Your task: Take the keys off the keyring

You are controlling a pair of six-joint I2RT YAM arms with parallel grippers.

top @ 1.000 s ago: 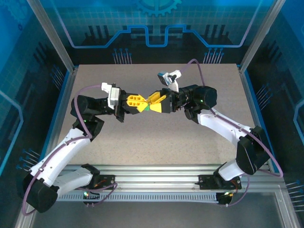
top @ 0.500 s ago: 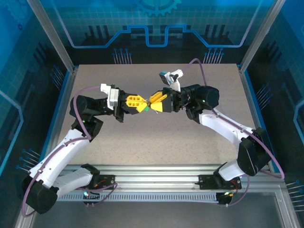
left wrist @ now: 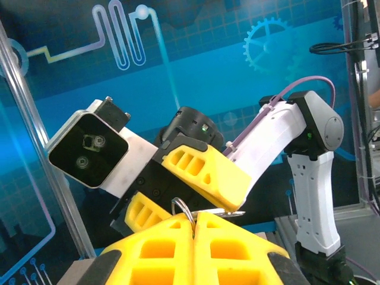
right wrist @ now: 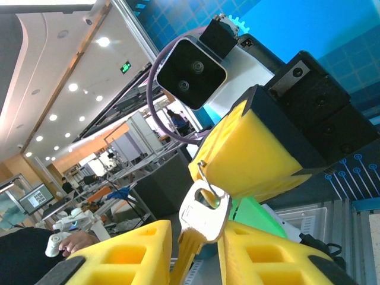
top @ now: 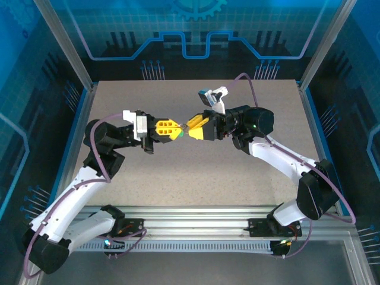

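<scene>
Both grippers meet in mid-air above the table's middle. My left gripper (top: 177,130) (left wrist: 194,221) is shut on the thin steel keyring (left wrist: 181,205) (right wrist: 209,180), pinched between its yellow fingers (right wrist: 249,154). A silver key (right wrist: 205,211) (left wrist: 231,211) hangs from the ring, its blade pointing down between the yellow fingers (right wrist: 130,252) of my right gripper (top: 189,130) (right wrist: 196,252). Those jaws stand narrow around the key, with its head against the right finger. A green piece (right wrist: 255,218) shows behind the key.
The grey table top (top: 196,172) lies well below both grippers. Aluminium frame posts (top: 65,41) and blue wall panels (top: 196,29) enclose the table. The metal rail (top: 196,217) with the arm bases runs along the near edge.
My left arm has turned a little, its gripper staying shut on the ring. The right gripper has kept its place by the key.
</scene>
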